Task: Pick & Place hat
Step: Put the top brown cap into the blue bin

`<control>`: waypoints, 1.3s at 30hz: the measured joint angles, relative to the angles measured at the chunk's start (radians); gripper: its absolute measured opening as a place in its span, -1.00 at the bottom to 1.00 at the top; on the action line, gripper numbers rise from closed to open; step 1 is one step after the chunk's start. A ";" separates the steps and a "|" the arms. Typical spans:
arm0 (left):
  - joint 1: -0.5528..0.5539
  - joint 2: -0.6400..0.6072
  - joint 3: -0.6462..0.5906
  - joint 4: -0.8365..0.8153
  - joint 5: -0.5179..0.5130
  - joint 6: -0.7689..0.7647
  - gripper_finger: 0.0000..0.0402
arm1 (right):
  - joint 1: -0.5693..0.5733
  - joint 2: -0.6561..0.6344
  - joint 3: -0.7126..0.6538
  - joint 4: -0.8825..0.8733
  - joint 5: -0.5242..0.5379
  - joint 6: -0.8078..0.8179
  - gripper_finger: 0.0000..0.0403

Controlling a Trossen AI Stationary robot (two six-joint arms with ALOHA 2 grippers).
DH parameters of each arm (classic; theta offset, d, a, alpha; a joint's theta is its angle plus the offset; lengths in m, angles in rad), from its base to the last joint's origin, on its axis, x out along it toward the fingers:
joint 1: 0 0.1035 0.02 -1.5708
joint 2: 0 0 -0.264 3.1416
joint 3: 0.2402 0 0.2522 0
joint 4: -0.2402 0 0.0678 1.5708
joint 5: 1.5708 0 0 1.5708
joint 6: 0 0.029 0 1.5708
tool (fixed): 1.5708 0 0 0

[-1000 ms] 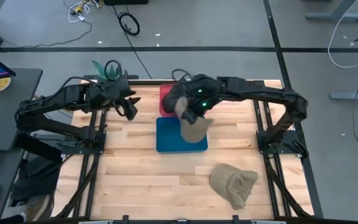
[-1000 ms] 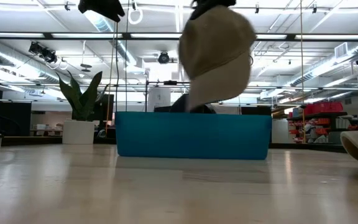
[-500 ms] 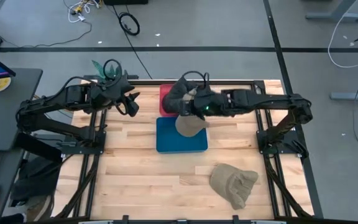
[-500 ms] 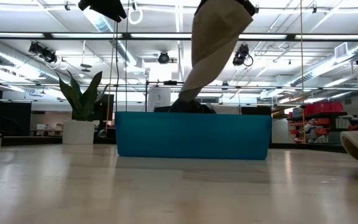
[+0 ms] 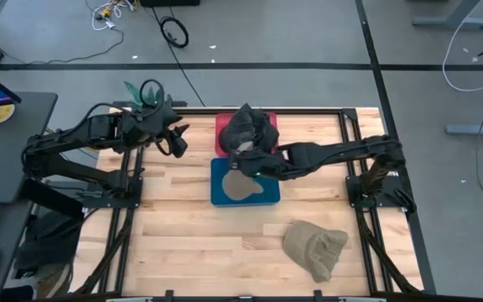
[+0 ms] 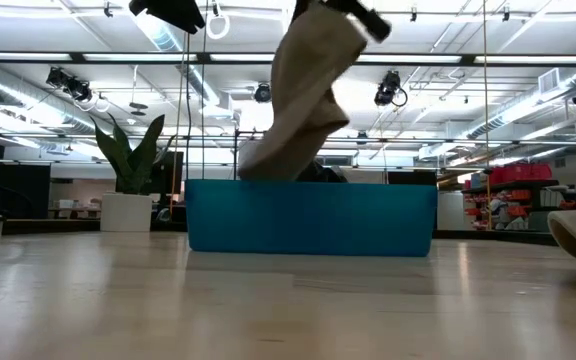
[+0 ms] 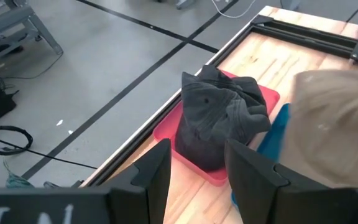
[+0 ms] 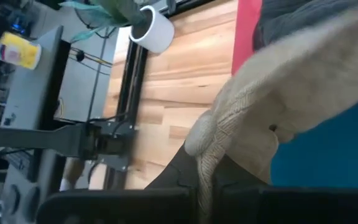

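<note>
Note that the right gripper (image 5: 254,165) pinches the soft, floppy tan hat (image 5: 241,183) by its edge above the blue tray (image 5: 221,195), so expect sagging; left gripper (image 5: 174,144) waits half-open beside the tray.

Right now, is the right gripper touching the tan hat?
Touching: the right wrist view shows the right gripper shut on the tan hat, fabric pinched between its fingers.

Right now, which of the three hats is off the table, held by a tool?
The tan hat over the blue tray, pinched by the right tool. The dark hat lies in the red tray; the other tan hat lies on the table.
</note>
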 joint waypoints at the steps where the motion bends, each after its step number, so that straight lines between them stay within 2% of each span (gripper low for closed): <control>1: 0.000 0.000 0.000 0.000 0.002 0.000 -0.23 | -0.004 0.014 0.000 0.015 -0.002 -0.005 -1.00; 12: 0.000 0.000 0.000 0.004 0.032 0.001 -0.23 | -0.019 0.149 0.000 0.098 -0.037 0.021 -1.00; 19: 0.000 0.000 0.000 0.007 0.050 0.001 -0.23 | -0.019 0.207 0.000 0.113 -0.011 -0.017 -1.00; 24: 0.000 0.000 0.000 0.005 0.061 0.001 -0.23 | -0.019 0.208 0.000 0.032 -0.022 0.031 -1.00; 34: 0.000 0.000 0.000 0.002 0.061 0.001 -0.23 | -0.015 0.209 -0.002 -0.119 -0.017 0.012 -1.00; 39: 0.000 0.000 0.000 0.002 0.061 0.003 -0.23 | -0.011 0.207 -0.084 -0.121 -0.031 0.044 -1.00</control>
